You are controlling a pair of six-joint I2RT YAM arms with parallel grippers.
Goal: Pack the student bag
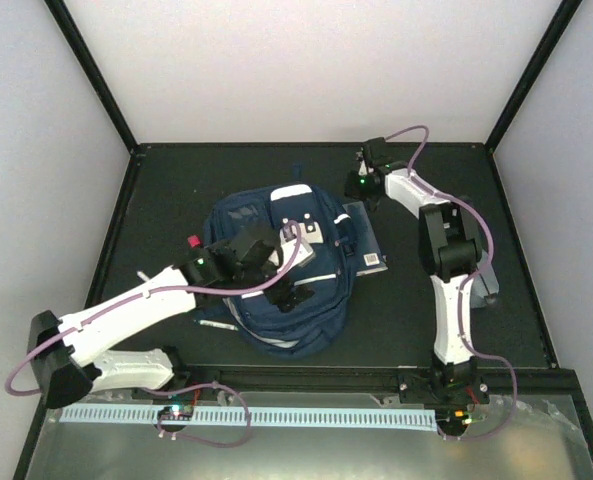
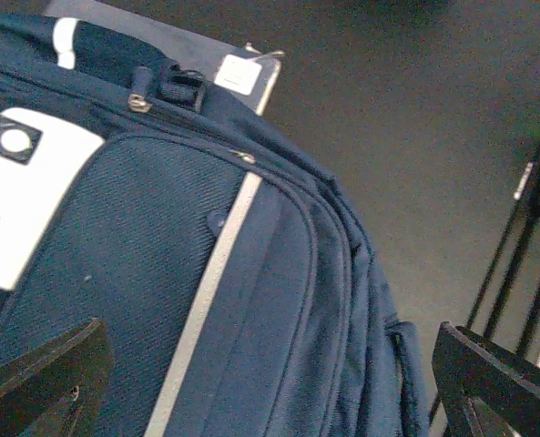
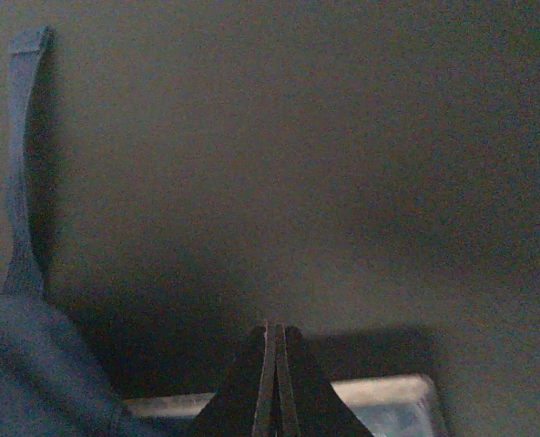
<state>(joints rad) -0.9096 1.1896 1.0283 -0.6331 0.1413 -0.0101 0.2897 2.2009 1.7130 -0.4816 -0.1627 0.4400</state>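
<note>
Top view: bright, even overhead light, white walls [image 1: 276, 60] well lit, black mat [image 1: 396, 320] soaks it up; soft shadows, low res. Left wrist: student bag [image 2: 251, 300] fairly sharp, its white patch [image 2: 24, 200] near blown out. Right wrist: dim, grainy (murky w/ soft focus), heavy shadow round right gripper [image 3: 271, 330].

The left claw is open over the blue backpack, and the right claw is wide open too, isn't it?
Not quite. The right gripper is shut: the right wrist view shows its jaws pressed together. The left gripper is indeed open over the blue backpack.
</note>
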